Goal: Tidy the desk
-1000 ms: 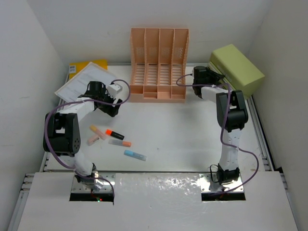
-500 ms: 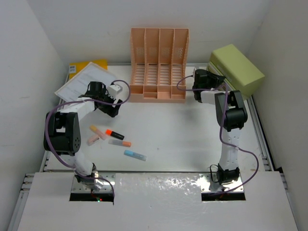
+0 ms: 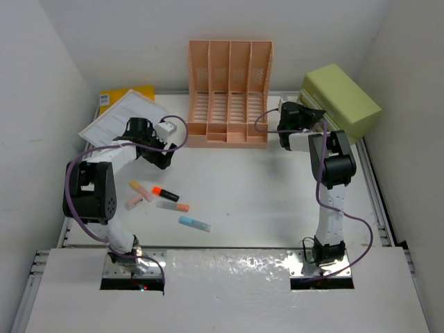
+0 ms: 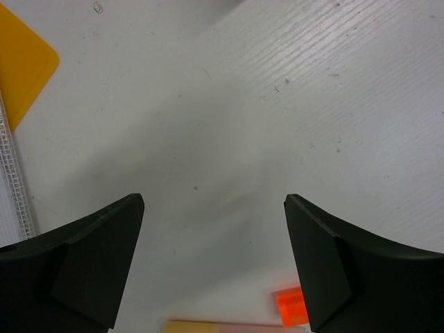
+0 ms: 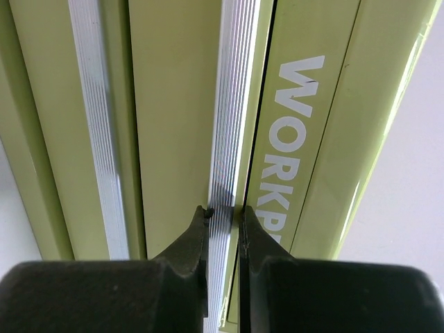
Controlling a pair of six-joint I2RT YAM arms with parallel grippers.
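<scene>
Right wrist: right gripper (image 5: pixel 222 216) pinched silver handle rail (image 5: pixel 233 104) of far-right drawer box (image 5: pixel 173 104), prob. to pull it open; left gripper (image 4: pixel 214 202) gaped empty over desk (image 4: pixel 277 104).

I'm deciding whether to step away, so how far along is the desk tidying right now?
Early. Done: nothing visibly; the peach rack looks empty. In hand: the right end effector is pinched on the silver strip of the green drawer box; the left end effector hovers open over the desk. Left: the markers lie loose, and the papers and yellow folder sit in the far left corner.
</scene>
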